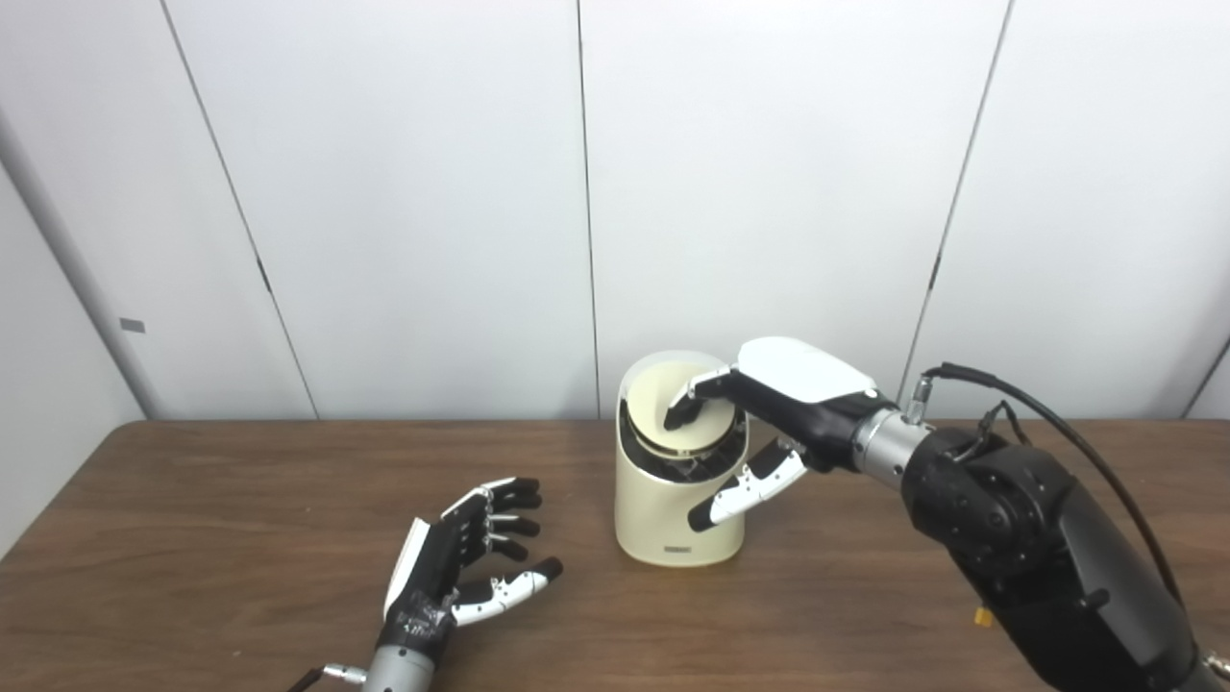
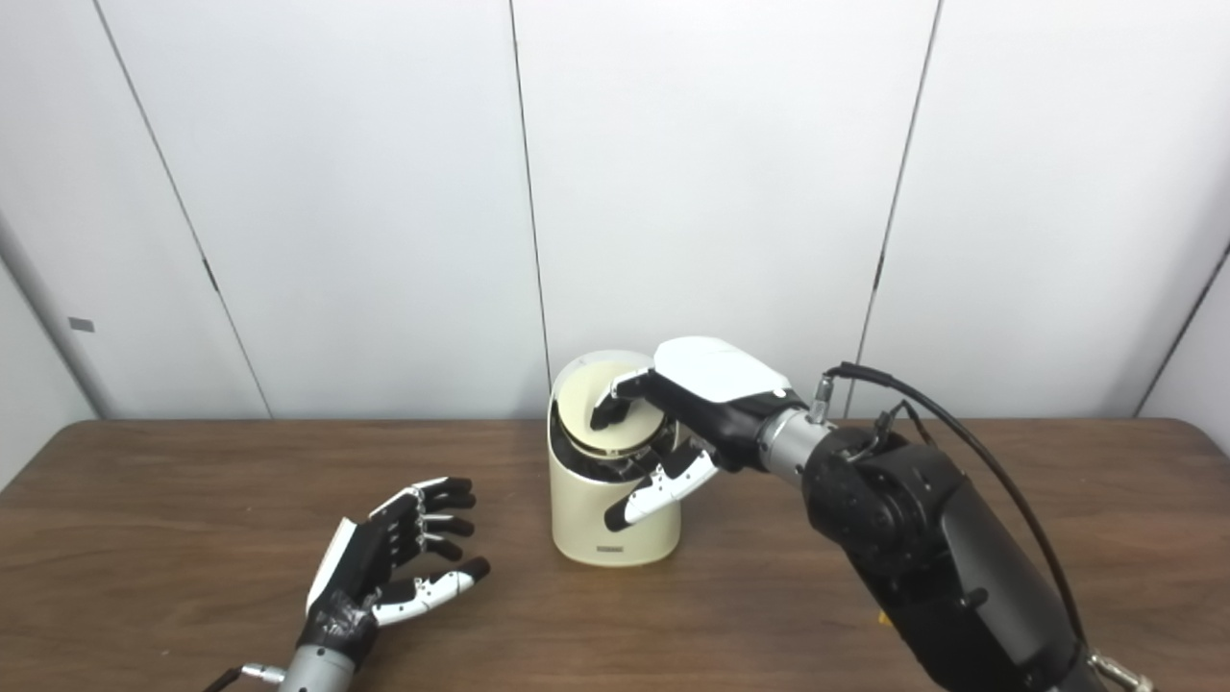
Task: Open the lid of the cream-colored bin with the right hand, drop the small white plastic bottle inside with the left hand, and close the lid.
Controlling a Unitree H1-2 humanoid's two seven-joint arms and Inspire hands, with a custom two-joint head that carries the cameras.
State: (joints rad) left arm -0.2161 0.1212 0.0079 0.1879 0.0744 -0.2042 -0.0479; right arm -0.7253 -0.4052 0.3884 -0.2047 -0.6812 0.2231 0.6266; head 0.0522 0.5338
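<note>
The cream-colored bin [image 1: 673, 524] stands upright on the table's middle. Its round lid [image 1: 651, 404] is tilted, with a dark gap under its front edge. My right hand [image 1: 783, 399] reaches over the bin from the right. Its fingertips [image 1: 680, 413] rest on the lid and its thumb [image 1: 745, 490] hangs in front of the bin's side, holding nothing. My left hand [image 1: 466, 557] is held open and empty, palm sideways, just above the table to the left of the bin, apart from it. No white bottle is in view.
The brown wooden table [image 1: 192, 519] runs across the whole picture. White wall panels [image 1: 432, 192] stand right behind its far edge. A black cable [image 1: 1057, 423] arcs above my right forearm.
</note>
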